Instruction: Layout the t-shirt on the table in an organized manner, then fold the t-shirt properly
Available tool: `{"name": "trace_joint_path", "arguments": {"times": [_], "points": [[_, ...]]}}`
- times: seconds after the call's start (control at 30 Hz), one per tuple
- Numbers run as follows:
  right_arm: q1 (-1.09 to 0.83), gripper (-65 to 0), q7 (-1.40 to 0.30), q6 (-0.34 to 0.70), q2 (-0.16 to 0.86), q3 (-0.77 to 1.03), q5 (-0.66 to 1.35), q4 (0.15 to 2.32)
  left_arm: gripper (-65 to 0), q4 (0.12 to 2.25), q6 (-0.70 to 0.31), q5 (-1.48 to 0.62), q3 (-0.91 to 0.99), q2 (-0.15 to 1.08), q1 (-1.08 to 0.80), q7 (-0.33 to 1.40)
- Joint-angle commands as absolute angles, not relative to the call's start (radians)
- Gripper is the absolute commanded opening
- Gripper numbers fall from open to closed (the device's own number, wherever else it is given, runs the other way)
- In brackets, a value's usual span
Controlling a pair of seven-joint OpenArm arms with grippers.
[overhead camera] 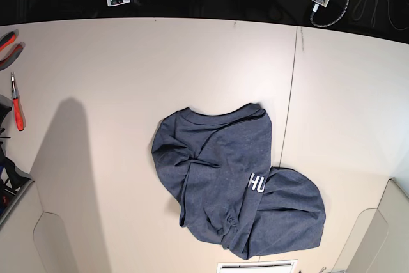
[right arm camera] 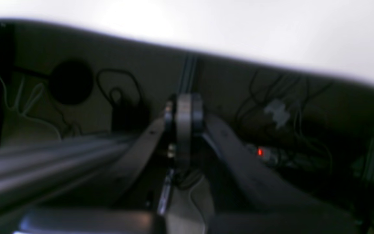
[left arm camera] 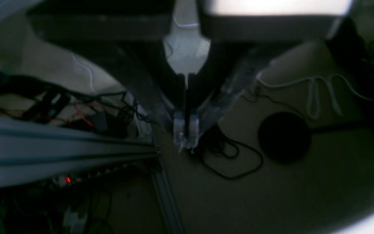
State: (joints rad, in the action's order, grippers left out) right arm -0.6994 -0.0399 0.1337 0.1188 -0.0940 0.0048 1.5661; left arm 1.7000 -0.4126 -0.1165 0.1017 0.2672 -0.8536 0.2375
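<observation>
Crumpled t-shirt (overhead camera: 233, 180) near table (overhead camera: 115, 81) centre, toward 5 o'clock; left gripper (left arm camera: 186, 130) and right gripper (right arm camera: 183, 110) pinched closed, empty.

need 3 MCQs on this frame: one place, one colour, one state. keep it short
1. Where does the t-shirt lie on the table?
A. Far left edge
B. Centre to lower right
C. Far back edge

2. What colour is the lettering on the t-shirt?
A. White
B. Red
C. Yellow

3. What state is the t-shirt in?
A. Neatly folded into a rectangle
B. Spread flat with both sleeves out
C. Crumpled, folded over itself

Answers:
1 B: base view shows it from mid-table toward the lower right, crossing the dark seam.
2 A: white capitals show on a fold near the middle.
3 C: wrinkles and overlapping layers, lettering partly hidden.
</observation>
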Motion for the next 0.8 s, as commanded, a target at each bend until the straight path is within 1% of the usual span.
{"name": "trace_joint_path", "arguments": {"times": [0.0,0.13,0.3,0.6,0.7,0.73,0.77], "points": [[-0.71,-65.0,-0.019,0.134,0.12,-0.093,0.007,1.597,-65.0,1.75,-0.417,-0.124,0.105,0.279,-0.871,0.228],[-0.707,-65.0,-0.02,0.134,0.118,-0.094,0.007,1.658,-65.0,1.878,-0.456,-0.123,0.105,0.302,-0.876,0.237],[-0.667,-65.0,-0.02,0.134,0.118,-0.094,0.007,1.684,-65.0,1.993,-0.461,-0.124,0.105,0.302,-0.866,0.236],[-0.52,-65.0,-0.021,0.135,0.113,-0.094,0.007,1.687,-65.0,2.026,-0.46,-0.123,0.105,0.302,-0.752,0.237],[-0.465,-46.5,-0.024,0.135,0.108,-0.094,0.007,1.687,-65.0,2.026,-0.457,-0.123,0.105,0.302,-0.716,0.237],[-0.448,-42.0,-0.024,0.135,0.104,-0.094,0.007,1.687,-60.2,2.026,-0.457,-0.123,0.105,0.302,-0.706,0.237],[-0.433,-39.2,-0.024,0.135,0.099,-0.094,0.007,1.687,-53.6,2.026,-0.457,-0.123,0.105,0.302,-0.697,0.237]]}}
